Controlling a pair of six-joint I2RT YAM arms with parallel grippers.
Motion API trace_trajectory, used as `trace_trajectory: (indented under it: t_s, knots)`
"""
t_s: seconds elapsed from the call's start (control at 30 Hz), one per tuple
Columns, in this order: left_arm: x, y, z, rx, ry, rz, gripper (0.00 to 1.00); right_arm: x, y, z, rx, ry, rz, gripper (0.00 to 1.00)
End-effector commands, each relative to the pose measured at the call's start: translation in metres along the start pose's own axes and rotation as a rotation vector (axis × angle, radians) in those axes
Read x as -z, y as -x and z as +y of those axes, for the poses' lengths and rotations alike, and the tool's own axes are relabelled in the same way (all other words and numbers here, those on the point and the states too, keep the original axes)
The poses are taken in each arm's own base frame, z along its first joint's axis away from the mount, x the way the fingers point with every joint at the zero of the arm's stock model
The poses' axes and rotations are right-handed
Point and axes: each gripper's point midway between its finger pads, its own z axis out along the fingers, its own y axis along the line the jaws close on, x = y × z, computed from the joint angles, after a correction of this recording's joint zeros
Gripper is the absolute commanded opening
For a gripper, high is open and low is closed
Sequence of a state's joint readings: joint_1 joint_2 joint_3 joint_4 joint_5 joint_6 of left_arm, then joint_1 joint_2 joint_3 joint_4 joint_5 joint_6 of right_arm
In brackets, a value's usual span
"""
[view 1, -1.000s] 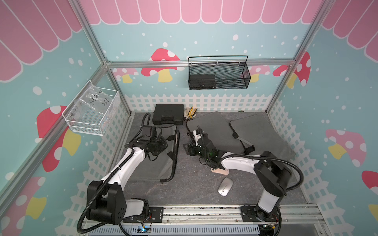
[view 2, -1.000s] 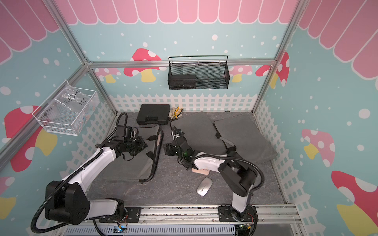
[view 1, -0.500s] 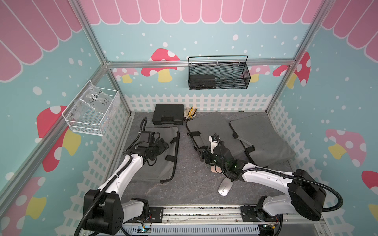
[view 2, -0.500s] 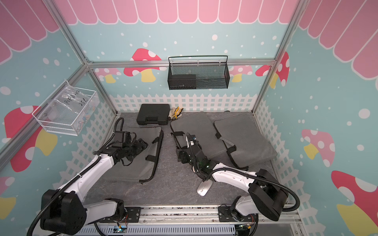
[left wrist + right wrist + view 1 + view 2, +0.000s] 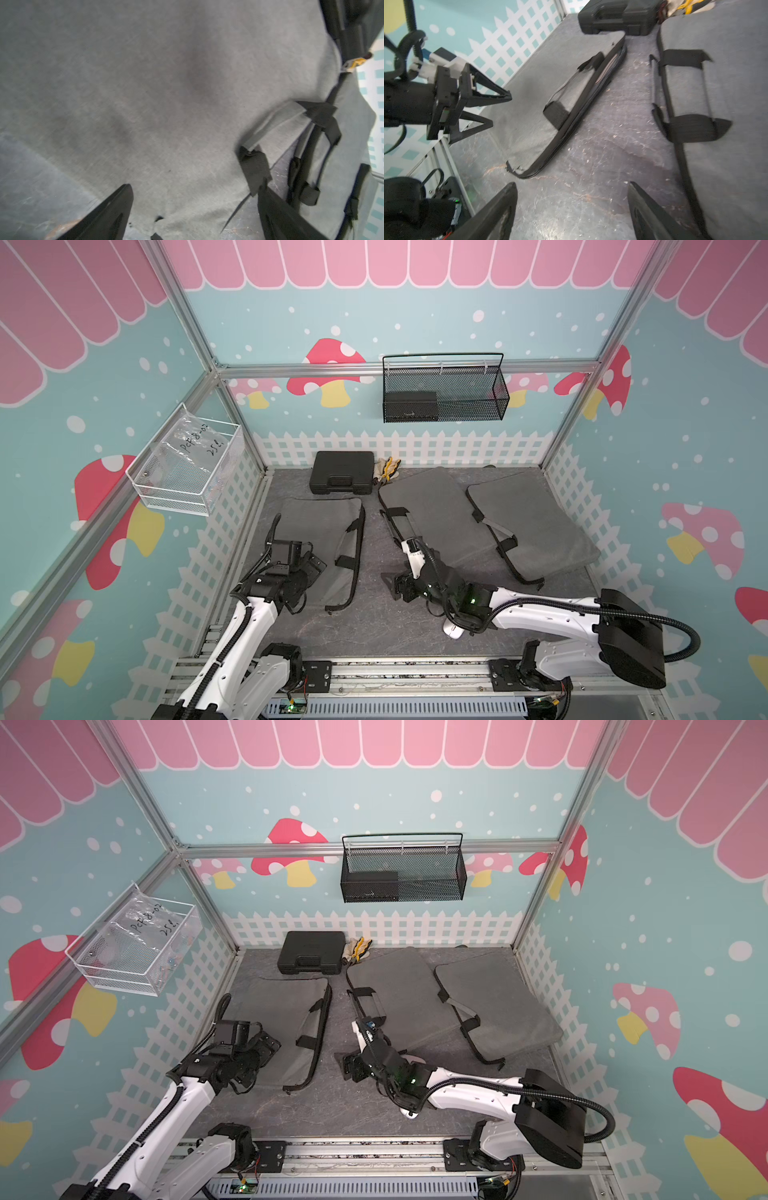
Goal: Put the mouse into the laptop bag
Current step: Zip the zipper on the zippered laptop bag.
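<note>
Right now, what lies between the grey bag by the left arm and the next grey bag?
Only bare dark tabletop separates the laptop bag from the middle bag; the right wrist view shows it plainly.

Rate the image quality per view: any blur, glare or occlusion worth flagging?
Both top views: sharp, evenly lit, no strong glare; the mouse is mostly hidden under the right arm. Left wrist view: smeared throughout, the laptop bag fabric soft. Right wrist view: blurred toward the edges, sharper on the mat mid-frame.

even bright light; wrist views slightly blurred.
</note>
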State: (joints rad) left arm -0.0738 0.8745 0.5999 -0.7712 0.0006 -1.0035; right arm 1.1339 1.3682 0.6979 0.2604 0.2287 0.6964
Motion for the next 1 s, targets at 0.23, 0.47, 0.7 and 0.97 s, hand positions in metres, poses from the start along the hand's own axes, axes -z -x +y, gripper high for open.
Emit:
trace_trajectory:
  t_s: [0.23, 0.47, 0.7, 0.97]
  knots:
    - [-0.005, -0.01, 0.037, 0.138, 0.04, 0.008, 0.97, -0.048, -0.063, 0.068, 0.041, 0.047, 0.144, 0.73]
    - [-0.011, -0.007, 0.046, 0.164, 0.036, 0.01, 0.98, -0.087, -0.085, 0.09, 0.061, 0.076, 0.212, 0.72]
    - [-0.019, -0.005, 0.044, 0.183, 0.009, 0.039, 0.98, -0.122, -0.107, 0.08, 0.069, 0.017, 0.278, 0.58]
    - [-0.017, -0.004, 0.044, 0.182, -0.003, 0.032, 0.98, -0.134, -0.112, 0.033, 0.047, -0.094, 0.29, 0.07]
